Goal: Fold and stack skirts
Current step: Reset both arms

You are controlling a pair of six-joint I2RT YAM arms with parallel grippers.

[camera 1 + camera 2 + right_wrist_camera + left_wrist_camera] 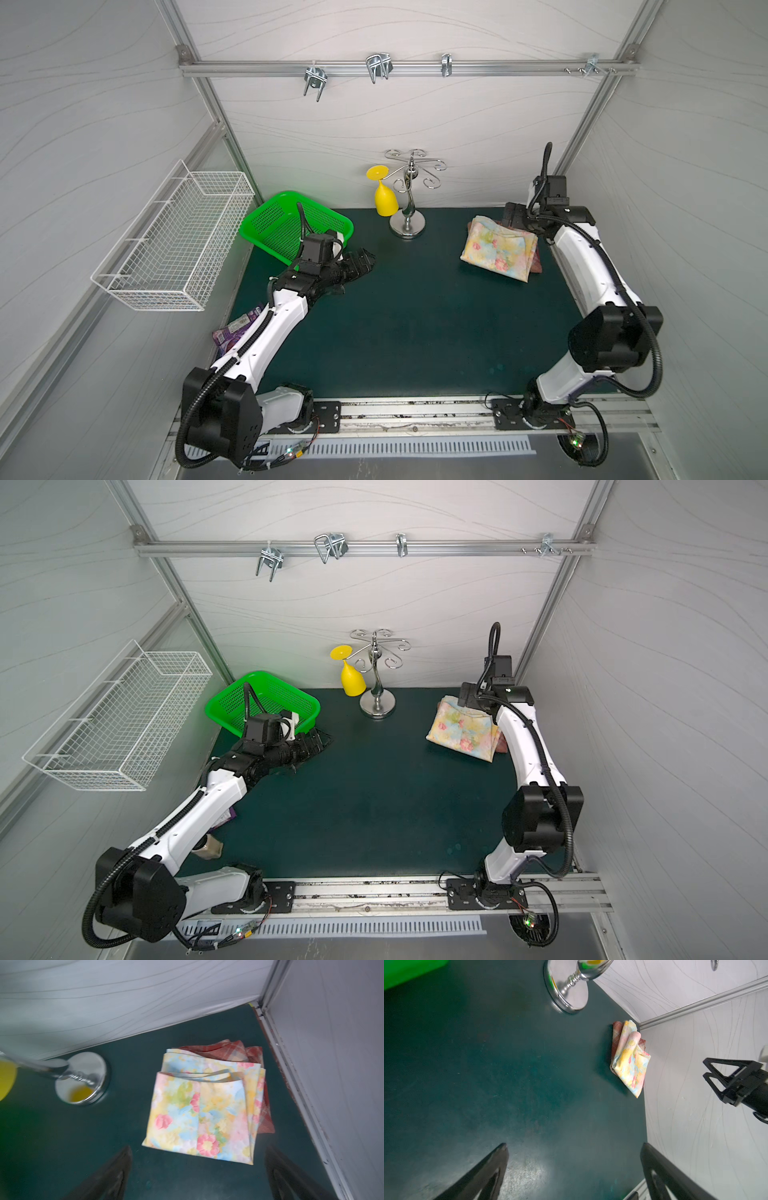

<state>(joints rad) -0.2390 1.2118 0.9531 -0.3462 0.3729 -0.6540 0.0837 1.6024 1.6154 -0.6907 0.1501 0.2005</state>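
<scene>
Floral skirt (203, 1111) folded, lying on top of folded plaid skirt (253, 1053); stack sits at far right corner of surface (415, 324). My right pincer (198, 1146) spread wide, empty, hovering beside stack. Left pincer (574, 1144) also wide, empty, far left by green basket (291, 224). I judge folding and stacking done; only arm retreat left.
</scene>
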